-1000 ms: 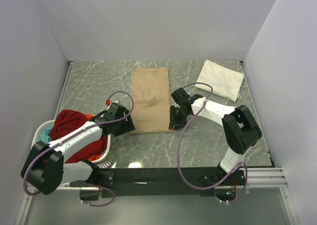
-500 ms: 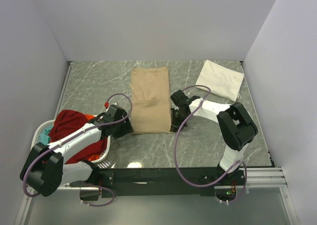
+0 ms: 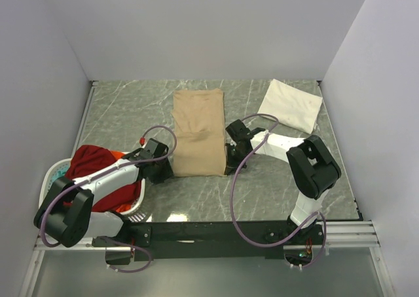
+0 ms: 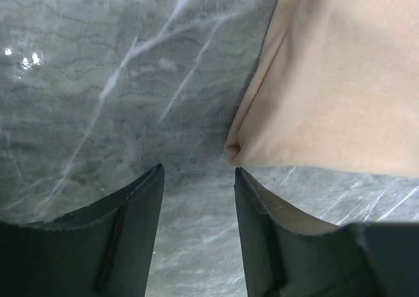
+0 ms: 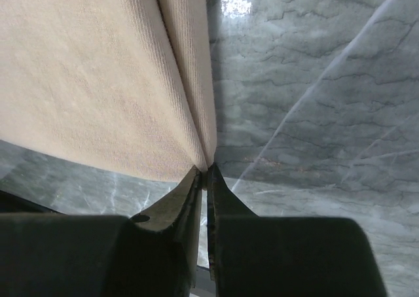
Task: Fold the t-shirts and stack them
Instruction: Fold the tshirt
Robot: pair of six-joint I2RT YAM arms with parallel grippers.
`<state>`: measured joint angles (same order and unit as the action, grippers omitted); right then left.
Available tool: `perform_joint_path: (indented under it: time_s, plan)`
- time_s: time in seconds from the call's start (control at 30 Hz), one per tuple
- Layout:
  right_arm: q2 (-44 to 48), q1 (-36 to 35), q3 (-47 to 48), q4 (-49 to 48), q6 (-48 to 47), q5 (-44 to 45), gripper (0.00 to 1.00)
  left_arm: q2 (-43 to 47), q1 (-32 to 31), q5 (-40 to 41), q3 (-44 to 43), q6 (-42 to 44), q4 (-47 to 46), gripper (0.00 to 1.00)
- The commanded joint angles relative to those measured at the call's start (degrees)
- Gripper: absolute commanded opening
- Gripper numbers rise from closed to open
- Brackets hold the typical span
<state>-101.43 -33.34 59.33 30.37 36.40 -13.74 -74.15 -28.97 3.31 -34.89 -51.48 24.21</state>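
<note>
Nearest me in the top view, the white laundry basket (image 3: 50,182) sat at the left by the arm bases. A red t-shirt (image 3: 91,163) was heaped in it, and the left arm lay across it and hid much of the pile. A sliver of teal cloth (image 3: 58,174) showed at the basket's left edge.

Just beyond, both grippers were at the near corners of the tan t-shirt (image 3: 198,132), which lay flat mid-table, long side running away from me. From above I could not read either jaw gap; the wrist cameras showed them. The left gripper (image 4: 198,173) stood partly open, with only bare marble between its fingers. The shirt's near-left corner (image 4: 236,150) lay just ahead of the right-hand finger, apart from it. The right gripper (image 5: 204,173) was pinched almost closed on the shirt's folded near-right edge, the cloth running straight into its tips.

Farther back and to the right, the cream t-shirt (image 3: 290,105) lay as a flat rectangle, turned at an angle, well apart from the tan one. The right arm's purple cable (image 3: 262,120) looped near it above the table (image 3: 121,107).
</note>
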Motion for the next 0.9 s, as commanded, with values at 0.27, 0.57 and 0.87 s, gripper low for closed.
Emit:
perform_joint_path:
  time_s: [0.27,0.57,0.87]
  plan:
    - [-1.3,-0.2,-3.0,1.6,-0.6,2.0,0.08,2.5,0.6,-1.2,0.4,-0.5,-5.8,0.51]
    - [-1.0,-0.1,-3.5,1.4,-0.5,1.7,0.08,-2.9,0.7,-0.7,-0.8,0.2,-5.4,0.45]
    - [-0.4,-0.1,-4.5,1.1,-0.5,1.7,0.06,-6.2,0.7,-0.2,-1.9,1.0,-5.8,0.29]
